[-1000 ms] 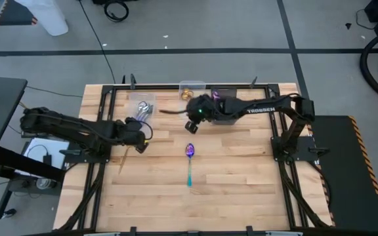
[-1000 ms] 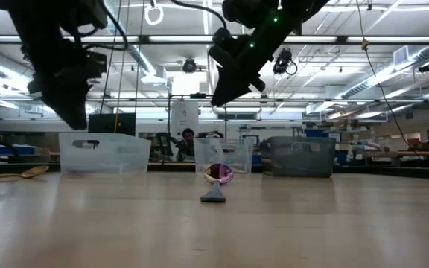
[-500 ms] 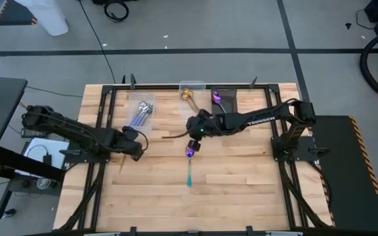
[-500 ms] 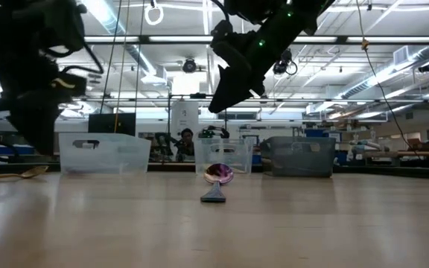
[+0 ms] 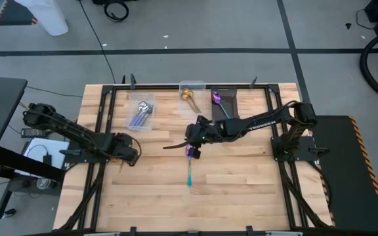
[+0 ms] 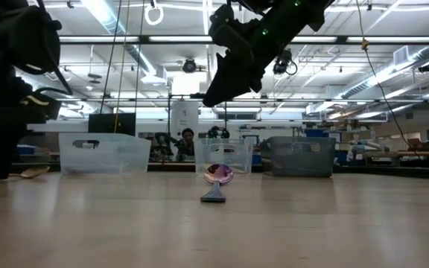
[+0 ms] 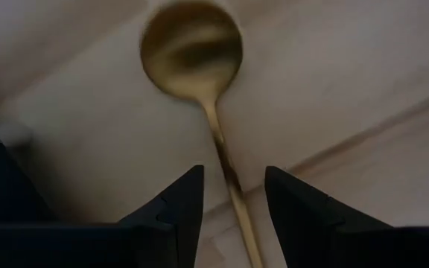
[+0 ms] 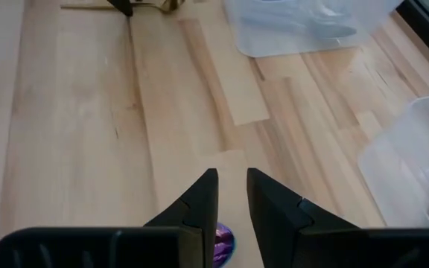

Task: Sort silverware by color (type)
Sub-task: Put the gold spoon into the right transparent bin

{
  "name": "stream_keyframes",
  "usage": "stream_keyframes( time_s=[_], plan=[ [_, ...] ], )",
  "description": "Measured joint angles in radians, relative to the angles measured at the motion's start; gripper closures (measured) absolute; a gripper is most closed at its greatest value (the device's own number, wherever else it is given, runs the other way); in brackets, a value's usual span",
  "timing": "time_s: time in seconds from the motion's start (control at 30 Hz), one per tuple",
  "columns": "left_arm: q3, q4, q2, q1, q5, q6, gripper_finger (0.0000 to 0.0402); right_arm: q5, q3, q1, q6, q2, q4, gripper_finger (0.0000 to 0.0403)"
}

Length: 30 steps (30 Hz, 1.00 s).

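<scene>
A gold spoon lies flat on the table at the left. My left gripper points down over it, open, one finger on each side of the spoon's handle and clear of it. A purple-blue spoon with a teal handle lies near the table's middle, its bowl toward the far edge. My right gripper hangs slanting above that bowl, its fingers a little apart with nothing between them.
Three small bins stand along the far edge: a clear one with silver spoons, a clear one with two gold spoons, and a dark one with a purple spoon. Bare wood lies toward the near edge.
My left gripper has sunk and gone toward the table's near left, down over the gold spoon, turning as it went. My right gripper has come from the far bins toward the near edge and now hangs over the purple spoon's bowl. Both spoons have stayed in place.
</scene>
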Motion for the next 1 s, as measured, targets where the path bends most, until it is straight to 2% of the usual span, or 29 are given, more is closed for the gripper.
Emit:
stream_keyframes(
  time_s=[0.13,0.23,0.47,0.63,0.73,0.9,1.0],
  plan=[
    [-0.016,0.010,0.000,-0.009,0.028,-0.032,0.0260,0.000,0.000,0.000,0.000,0.000,0.005,0.0319],
    [-0.016,0.021,0.000,-0.010,0.030,-0.029,0.0283,-0.002,0.000,0.000,0.000,0.000,0.007,0.0319],
    [-0.017,0.024,0.000,-0.010,0.032,-0.019,0.0379,-0.005,0.000,0.000,0.000,0.000,0.013,0.0319],
    [-0.011,0.026,0.001,-0.010,0.024,0.021,0.0385,-0.009,0.000,0.000,0.002,0.000,0.013,0.0319],
    [0.021,0.048,0.004,-0.010,-0.028,0.069,0.0385,-0.018,0.000,0.001,0.001,0.000,0.012,0.0319],
    [0.063,0.190,0.002,-0.010,-0.186,0.194,0.0385,-0.031,0.000,0.001,0.021,0.000,0.013,0.0319],
    [0.075,0.285,0.002,-0.003,-0.291,0.271,0.0385,0.009,0.000,0.001,0.028,0.000,0.020,0.0319]
  ],
)
